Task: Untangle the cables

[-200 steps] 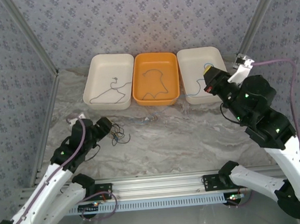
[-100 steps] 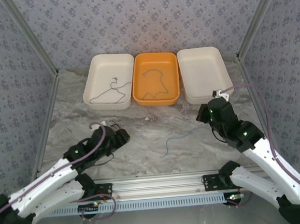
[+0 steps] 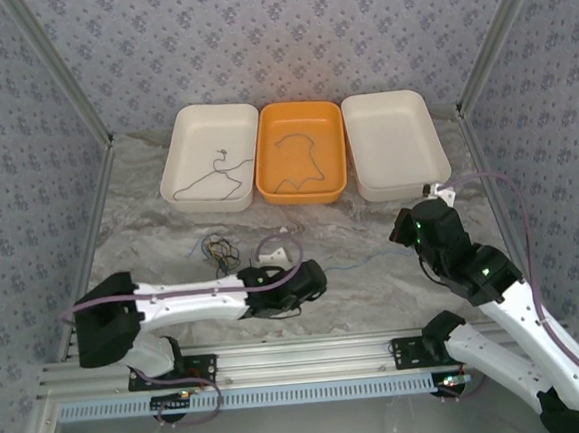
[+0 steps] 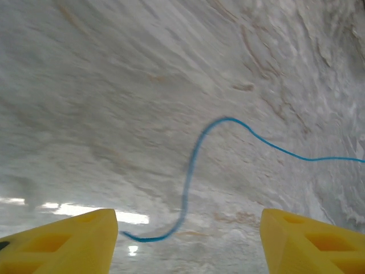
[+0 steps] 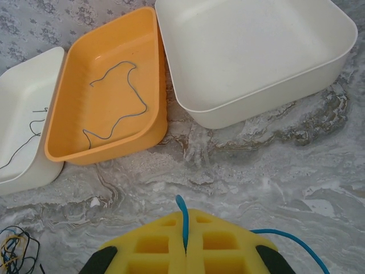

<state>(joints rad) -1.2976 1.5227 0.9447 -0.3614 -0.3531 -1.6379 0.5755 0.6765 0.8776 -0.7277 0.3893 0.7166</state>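
Left end effector (image 4: 188, 231) swept rightward, apart at one blue cable (image 4: 191, 171), right end effector (image 5: 185, 228) pinching it, three trays (image 3: 303, 196).

Grey-white marbled counter (image 3: 148, 203) spans whole floor of enclosure, brownish veins running across it. Blue-grey wallpapered back wall (image 3: 275, 37), small floral sprig pattern repeated all over. Same paper on left wall (image 3: 17, 198) and right wall (image 3: 550, 86). Slanting silver metal post (image 3: 57, 66) along left corner, matching silver post (image 3: 500, 27) along right corner. Silver aluminium rail (image 3: 300, 354) across near edge of counter, pale slotted strip (image 3: 303, 391) just below it. Light soft, even, shadows faint. Left wrist view: bright glare patch (image 4: 68, 208) on counter surface.
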